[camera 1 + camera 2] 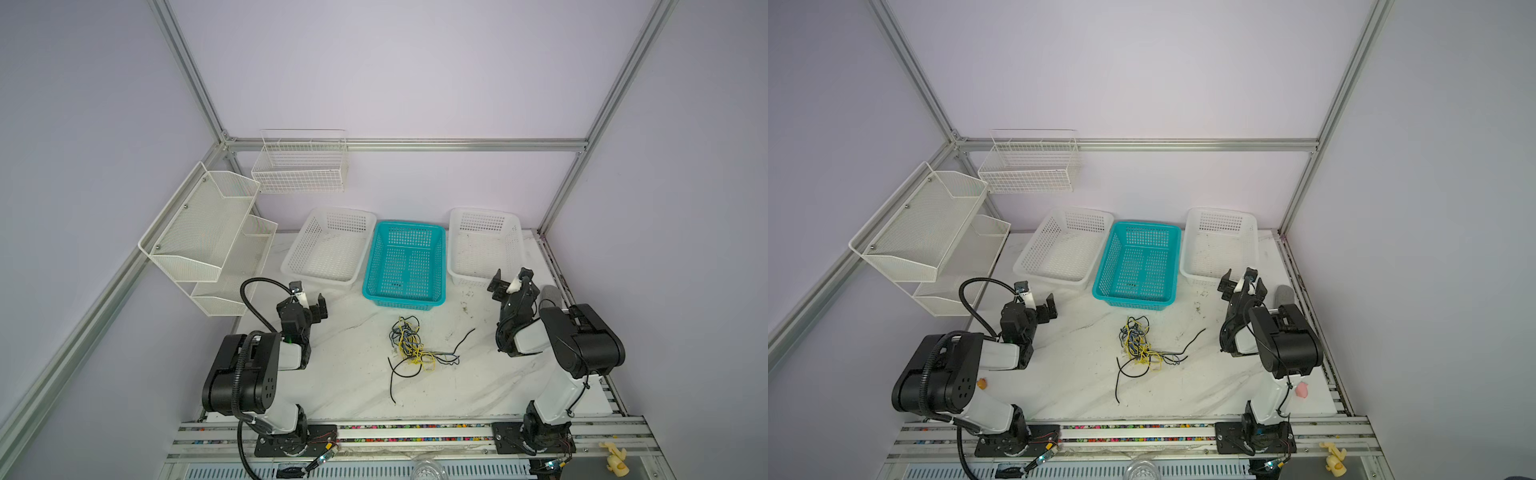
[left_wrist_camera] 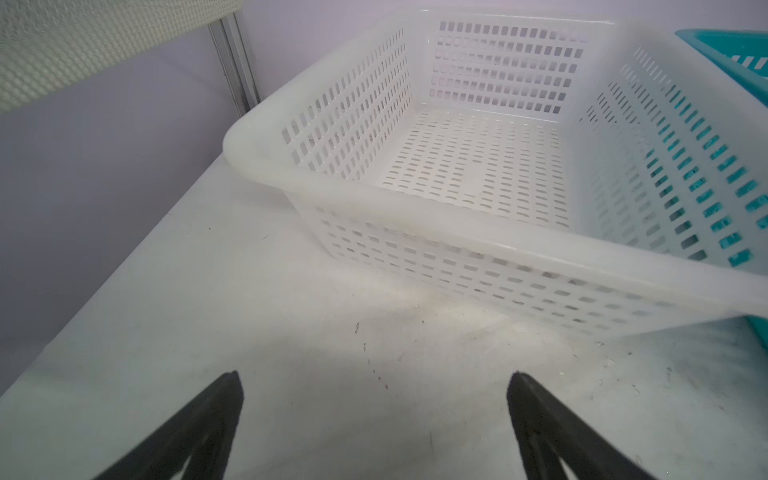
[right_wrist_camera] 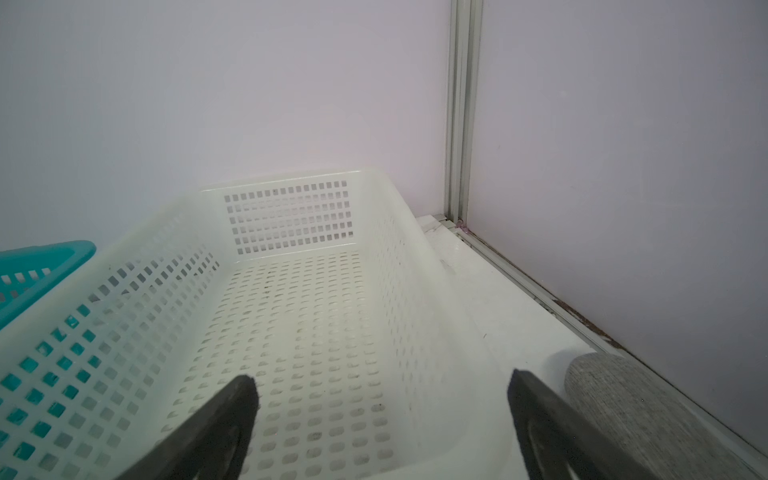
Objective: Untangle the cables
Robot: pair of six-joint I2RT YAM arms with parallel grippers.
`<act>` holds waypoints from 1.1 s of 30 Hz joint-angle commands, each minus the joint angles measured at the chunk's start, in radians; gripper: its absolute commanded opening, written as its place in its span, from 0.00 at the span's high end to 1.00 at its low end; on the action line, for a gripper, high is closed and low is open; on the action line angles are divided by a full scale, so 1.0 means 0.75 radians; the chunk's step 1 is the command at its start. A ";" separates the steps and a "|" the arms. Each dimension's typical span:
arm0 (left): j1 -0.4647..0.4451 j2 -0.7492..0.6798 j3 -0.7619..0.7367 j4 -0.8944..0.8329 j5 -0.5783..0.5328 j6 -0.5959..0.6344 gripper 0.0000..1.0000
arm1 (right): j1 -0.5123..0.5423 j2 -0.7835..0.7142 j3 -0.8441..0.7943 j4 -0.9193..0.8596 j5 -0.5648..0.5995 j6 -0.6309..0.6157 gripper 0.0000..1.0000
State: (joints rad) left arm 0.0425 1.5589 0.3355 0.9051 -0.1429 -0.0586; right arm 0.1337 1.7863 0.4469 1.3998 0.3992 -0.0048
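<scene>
The left gripper (image 1: 308, 296) hung wide open and empty, facing a white basket (image 2: 457, 235); the right gripper (image 1: 511, 277), equally spread and empty, hung at a second white basket (image 3: 291, 216). The cables (image 1: 411, 347) lay tangled on the table (image 1: 345, 390) between both arms, untouched.

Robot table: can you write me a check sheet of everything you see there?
Surface: white marbled table, dark scuffs.
Job's things: cables, yellow, black, dark blue, tangled mid-table, untouched.
Clutter: left white basket, teal basket, right white basket at the back; grey roll beside right arm.
Grippers: left gripper, right gripper open, holding nothing.
Cables: ribbed hose loops off left arm.
Surroundings: wire rack, mesh shelf, lilac walls.
</scene>
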 commanded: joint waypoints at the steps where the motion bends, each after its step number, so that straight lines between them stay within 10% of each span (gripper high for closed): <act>1: -0.006 0.006 0.034 0.080 -0.014 0.024 0.00 | 0.001 0.005 -0.001 0.038 -0.010 -0.014 0.03; 33: -0.006 0.008 0.036 0.079 -0.014 0.025 0.00 | 0.021 -0.028 -0.031 0.076 0.001 -0.046 0.03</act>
State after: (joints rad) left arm 0.0425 1.5589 0.3355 0.9051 -0.1429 -0.0586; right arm 0.1360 1.7859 0.4450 1.4025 0.4004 -0.0093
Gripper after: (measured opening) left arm 0.997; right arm 0.974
